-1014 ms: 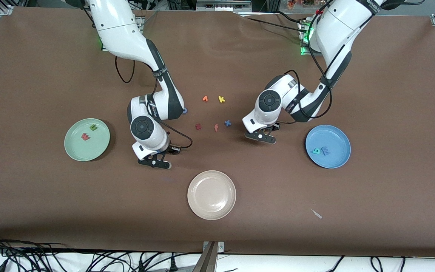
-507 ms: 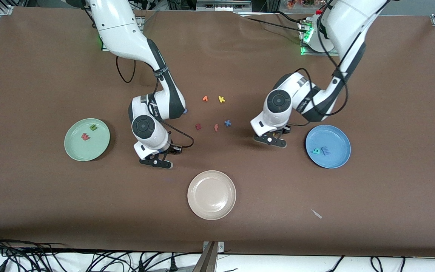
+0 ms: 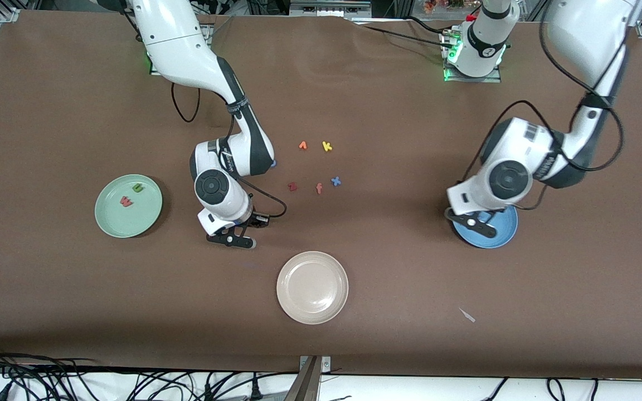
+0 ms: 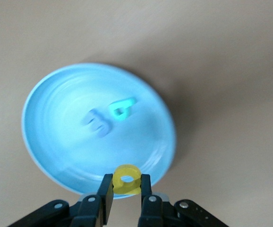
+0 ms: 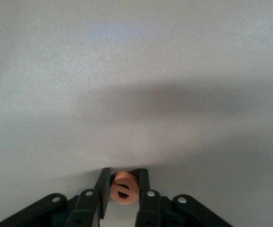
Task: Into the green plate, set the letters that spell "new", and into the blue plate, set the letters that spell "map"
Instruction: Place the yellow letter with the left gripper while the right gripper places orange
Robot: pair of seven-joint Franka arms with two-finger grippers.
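My left gripper (image 3: 468, 221) hangs over the rim of the blue plate (image 3: 496, 234) on the side toward the middle of the table, shut on the yellow a (image 4: 127, 179). In the left wrist view the blue plate (image 4: 56, 109) holds the periwinkle m (image 4: 98, 124) and the teal p (image 4: 122, 109). My right gripper (image 3: 232, 239) is down at the table between the green plate (image 3: 131, 220) and the beige plate, shut on the orange e (image 5: 124, 187). The green plate holds the salmon-red w (image 3: 126, 201) and the green n (image 3: 138, 188).
A beige-white plate (image 3: 312, 287) lies nearer to the front camera, mid-table. Loose letters lie between the arms: a small orange one (image 3: 302, 145), yellow k (image 3: 327, 146), dark red z (image 3: 292, 186), salmon f (image 3: 319, 189), blue x (image 3: 335, 181). A pale scrap (image 3: 467, 315) lies near the front edge.
The left arm has carried the yellow a from beside the loose letters to over the blue plate's rim. The right gripper has closed on the orange e and hardly moved.
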